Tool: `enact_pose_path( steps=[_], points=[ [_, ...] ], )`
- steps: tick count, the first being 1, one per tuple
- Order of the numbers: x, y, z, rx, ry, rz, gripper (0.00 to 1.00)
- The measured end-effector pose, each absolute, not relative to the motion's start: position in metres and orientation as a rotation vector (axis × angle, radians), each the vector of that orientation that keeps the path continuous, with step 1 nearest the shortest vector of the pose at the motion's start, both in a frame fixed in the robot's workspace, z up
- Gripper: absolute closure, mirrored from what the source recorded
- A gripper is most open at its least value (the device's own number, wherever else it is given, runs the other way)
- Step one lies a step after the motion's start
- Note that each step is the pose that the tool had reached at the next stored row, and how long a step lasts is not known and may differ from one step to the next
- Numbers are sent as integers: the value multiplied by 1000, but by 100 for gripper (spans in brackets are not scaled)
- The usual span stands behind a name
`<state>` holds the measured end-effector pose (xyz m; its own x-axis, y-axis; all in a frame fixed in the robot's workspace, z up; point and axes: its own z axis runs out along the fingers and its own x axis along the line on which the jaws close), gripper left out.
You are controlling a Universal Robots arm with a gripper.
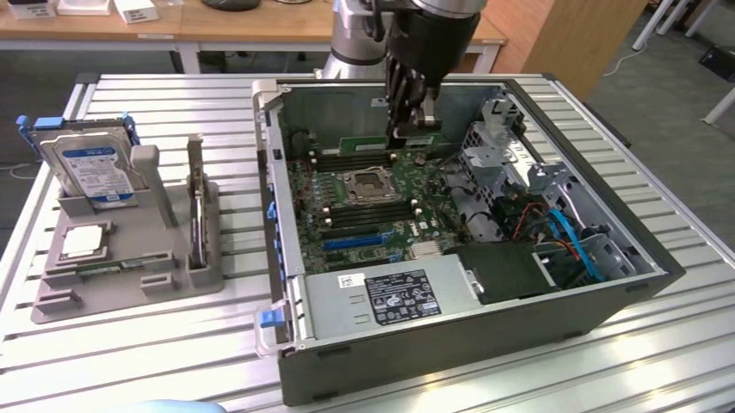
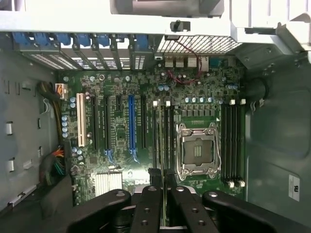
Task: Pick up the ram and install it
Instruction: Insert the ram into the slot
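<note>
Ram [image 1: 350,138] location, exterior view: the green stick is inside the open computer case [image 1: 643,275], pinched on its long edge by the hand [image 1: 411,129] and lying level over the motherboard [image 1: 356,215]. From the hand it extends toward the exterior view's left and right, above the memory slots [image 1: 344,160] on the far side of the processor socket [image 1: 370,182]. Whether its lower edge touches a slot cannot be determined. The arm descends into the case from above, near the rear wall. The power supply [image 1: 391,297], with its label facing up, fills the near corner of the case. The case lies on its side on the slatted counter [image 1: 138,361]. A grey holder [image 1: 115,284] stands well apart from it, toward the exterior view's left, and carries 1 blue-labelled hard drive [image 1: 98,172] upright and 1 square processor chip [image 1: 83,243] lying flat. Wrist view: the 2 black fingers [image 2: 148,204] are drawn close together, with a thin dark edge in the narrow gap between them. They line up with the long memory slots just beside the empty socket. Beyond these run 1 blue expansion slot [image 2: 130,126] and 1 white slot [image 2: 80,126], and a finned heat sink [image 2: 108,184] sits near the fingers.
</note>
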<state>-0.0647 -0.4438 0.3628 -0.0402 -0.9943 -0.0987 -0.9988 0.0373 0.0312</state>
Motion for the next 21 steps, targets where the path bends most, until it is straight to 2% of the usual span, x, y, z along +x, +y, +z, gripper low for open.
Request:
enact_pose_path(
  steps=[21],
  points=[
    [-63,-431,342,-2142,2226,140,87]
  ],
)
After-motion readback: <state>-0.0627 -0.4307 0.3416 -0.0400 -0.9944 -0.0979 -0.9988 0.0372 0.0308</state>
